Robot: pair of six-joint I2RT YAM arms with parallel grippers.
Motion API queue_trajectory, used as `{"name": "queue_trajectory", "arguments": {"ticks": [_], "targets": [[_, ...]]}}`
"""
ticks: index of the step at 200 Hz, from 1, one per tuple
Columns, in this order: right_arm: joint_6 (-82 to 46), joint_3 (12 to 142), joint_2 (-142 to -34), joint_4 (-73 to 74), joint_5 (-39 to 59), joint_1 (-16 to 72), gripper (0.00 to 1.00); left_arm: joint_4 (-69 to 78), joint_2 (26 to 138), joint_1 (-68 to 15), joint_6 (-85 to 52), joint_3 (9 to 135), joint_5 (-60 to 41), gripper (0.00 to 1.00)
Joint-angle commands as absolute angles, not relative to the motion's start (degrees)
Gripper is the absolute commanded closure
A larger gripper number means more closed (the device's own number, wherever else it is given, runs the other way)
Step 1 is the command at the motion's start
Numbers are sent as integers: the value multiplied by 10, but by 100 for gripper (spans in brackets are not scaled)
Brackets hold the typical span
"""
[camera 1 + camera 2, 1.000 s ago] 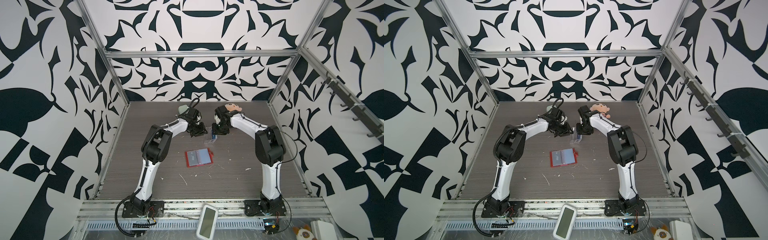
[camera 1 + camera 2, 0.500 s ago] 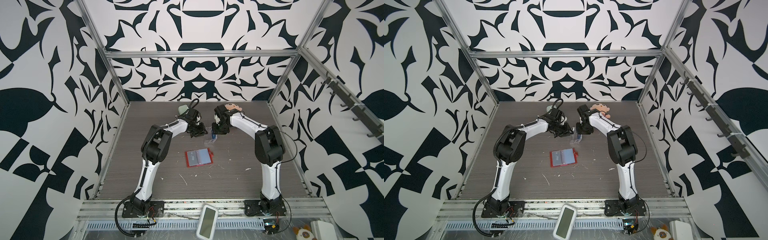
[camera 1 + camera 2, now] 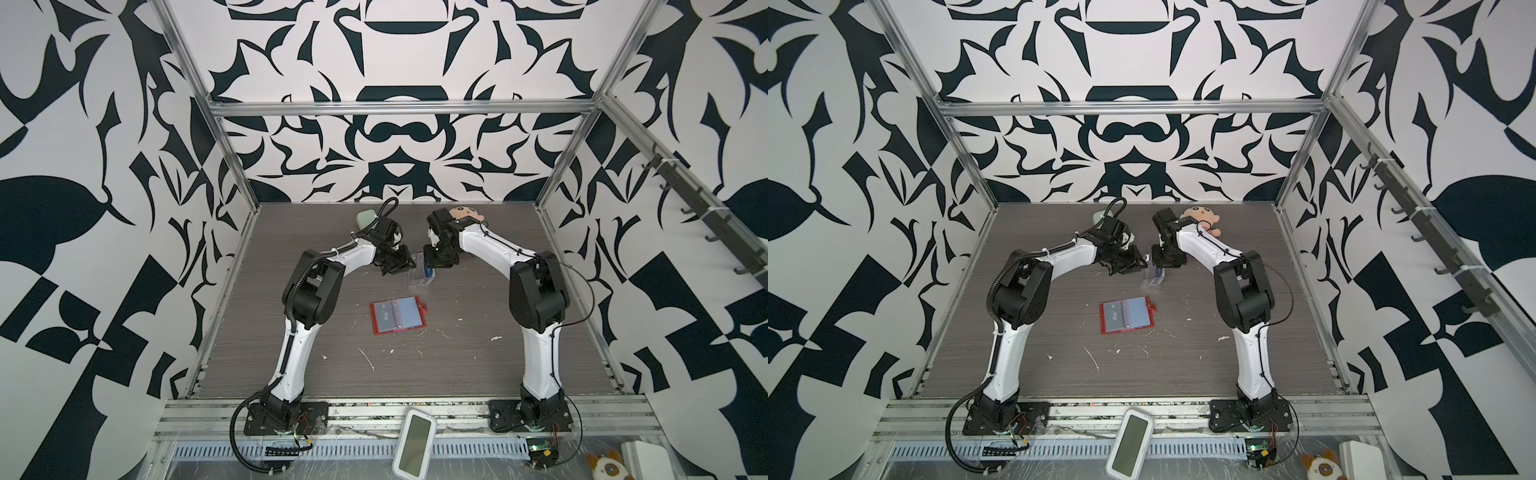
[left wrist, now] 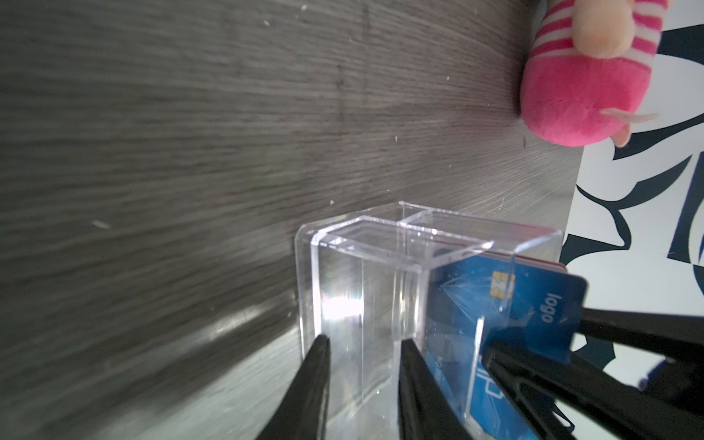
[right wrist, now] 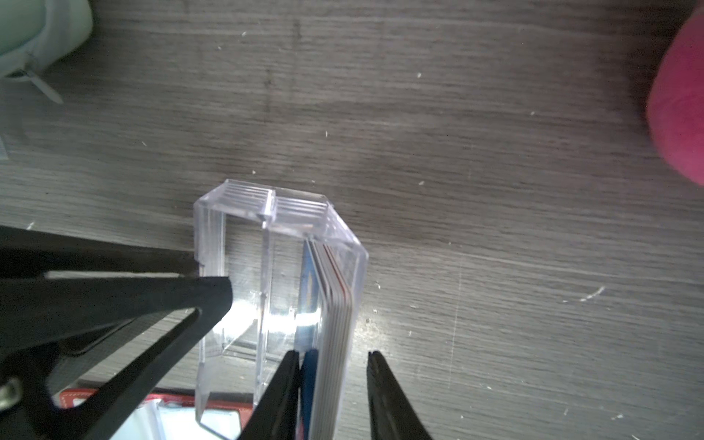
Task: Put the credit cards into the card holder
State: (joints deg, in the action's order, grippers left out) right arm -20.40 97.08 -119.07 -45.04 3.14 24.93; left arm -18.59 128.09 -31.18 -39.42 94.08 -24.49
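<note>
FRONT TO BACK: Nearest the camera, a white-framed screen (image 3: 415, 452) lies on the front rail at the bottom of both top views. Beyond it, at the centre of the frame, the red card holder (image 3: 397, 316) lies open and flat on the grey surface (image 3: 457, 370). Its clear sleeves face up, its snap tab is at its right edge, and it is well apart from both my arms. Just above it in the frame stands the clear box (image 3: 419, 277), where my two arms meet. My left fingers (image 4: 413, 381) are clamped on the empty end of the box, a tip on either side of it. My right fingers (image 5: 284, 384) stand apart astride the credit cards (image 5: 337, 324), which are packed on edge in the box's other compartment. One tip lies against the blue card (image 4: 533, 301); a gap separates the other from the stack. In the left wrist view the blue card juts out of the box, showing a chip and the word "logo" on its face. Farthest back, at the upper middle, a pale green case (image 3: 366, 217) sits behind my left arm and a plush doll (image 3: 464, 212) behind my right.
</note>
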Motion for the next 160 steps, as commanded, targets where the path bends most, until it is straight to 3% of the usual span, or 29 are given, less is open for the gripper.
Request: {"name": "queue_trajectory", "arguments": {"ticks": [1, 102, 160], "targets": [[-193, 997, -1172, -492, -3, 249, 68, -228, 1308, -313, -402, 913, -213, 69], [-186, 1015, -1173, -508, -11, 255, 70, -234, 1314, -313, -403, 915, -209, 70], [-184, 1015, -1190, -491, 26, 255, 61, -235, 1314, -312, -403, 918, -210, 70]]}}
